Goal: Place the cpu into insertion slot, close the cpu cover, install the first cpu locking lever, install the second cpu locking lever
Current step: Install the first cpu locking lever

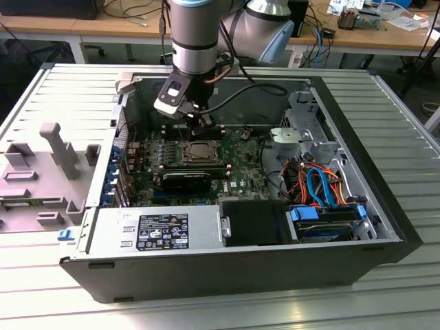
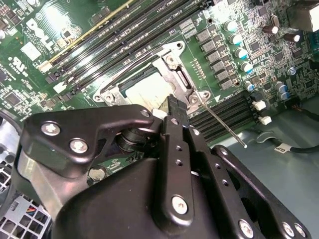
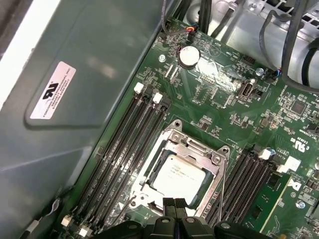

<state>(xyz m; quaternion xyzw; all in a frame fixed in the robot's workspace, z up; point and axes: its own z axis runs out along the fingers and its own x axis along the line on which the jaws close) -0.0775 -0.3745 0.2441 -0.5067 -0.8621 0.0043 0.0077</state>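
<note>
The cpu (image 3: 180, 172) lies flat in the insertion slot (image 3: 149, 169) on the green board, its silver top showing through the window of the cpu cover (image 3: 197, 149), which lies down over it. In the second wrist view the cpu (image 2: 144, 92) shows just beyond my black fingertips, with the cover's frame (image 2: 174, 62) around it. A thin locking lever (image 2: 224, 127) sticks out from the socket's corner, unlatched. My gripper (image 3: 174, 205) hangs just above the socket's edge, fingers shut together with nothing between them. In the exterior view the gripper (image 1: 200, 125) is over the socket (image 1: 200, 152).
Black memory slots (image 3: 127, 139) run along both sides of the socket. The open case's wall (image 1: 206, 265) and drive bay with cables (image 1: 323, 189) surround the board. A grey plastic fixture (image 1: 48, 168) rests on the slatted table at the exterior view's left.
</note>
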